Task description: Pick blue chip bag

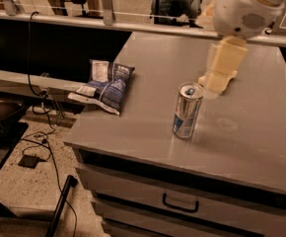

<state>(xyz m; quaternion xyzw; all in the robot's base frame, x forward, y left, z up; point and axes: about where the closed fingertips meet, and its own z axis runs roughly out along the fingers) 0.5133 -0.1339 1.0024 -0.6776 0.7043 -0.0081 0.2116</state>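
Observation:
The blue chip bag (107, 85) is a crinkled dark-blue foil bag with white label panels. It lies flat at the grey table's (148, 132) left edge, partly overhanging it. My gripper (211, 89) hangs from the white arm (246, 6) above the middle of the table, just right of and behind the can. It is well to the right of the bag and apart from it. It holds nothing that I can see.
A silver-and-blue drink can (186, 111) stands upright mid-table, in front of and left of the gripper. A yellow sponge (233, 75) lies behind the gripper, mostly hidden. A drawer with a dark handle (180, 204) is below. Cables (39, 142) lie on the floor at left.

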